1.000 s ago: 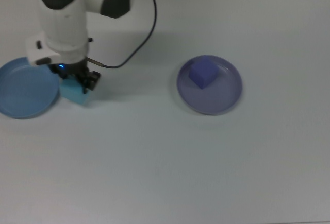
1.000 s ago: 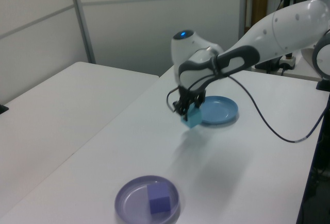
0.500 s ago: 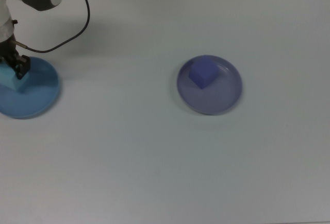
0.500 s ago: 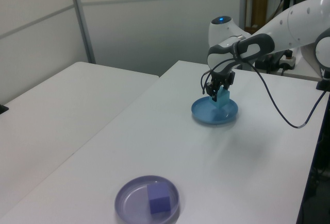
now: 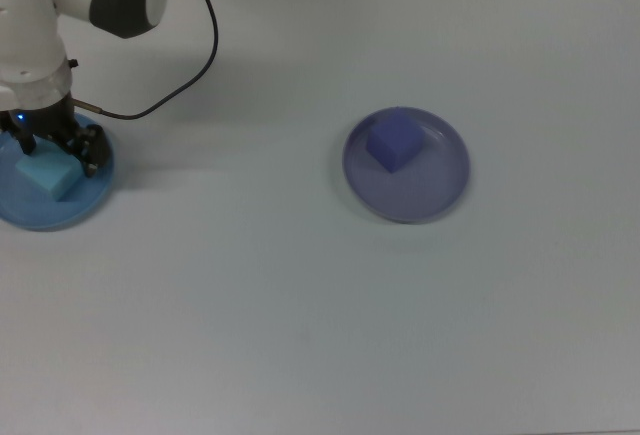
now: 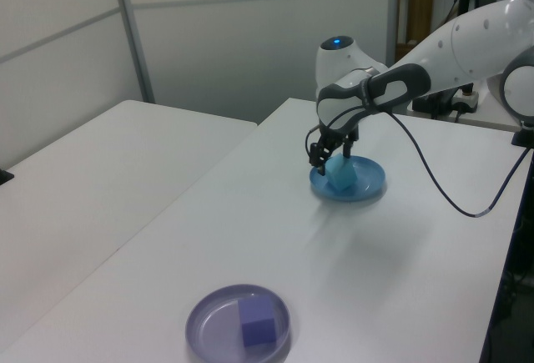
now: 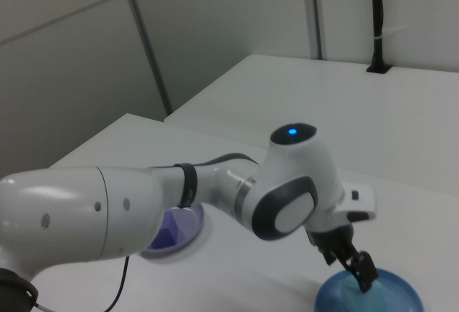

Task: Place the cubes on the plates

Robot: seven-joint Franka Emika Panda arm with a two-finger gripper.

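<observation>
— Two fingers on the gripper (image 5: 55,150) stand on either side of the light cyan cube (image 5: 48,177); they look a little apart, but I cannot tell if they touch it.
— Where is that cube?
— On the blue plate (image 5: 40,210), at the top view's left; its edges sit slanted there; the arm hides part of the plate.
— And the other one?
— The purple-blue cube (image 5: 392,144) lies on the lavender plate (image 5: 435,190), a corner pointing down in the top view; the white table (image 5: 300,315) holds both plates, well apart.
</observation>
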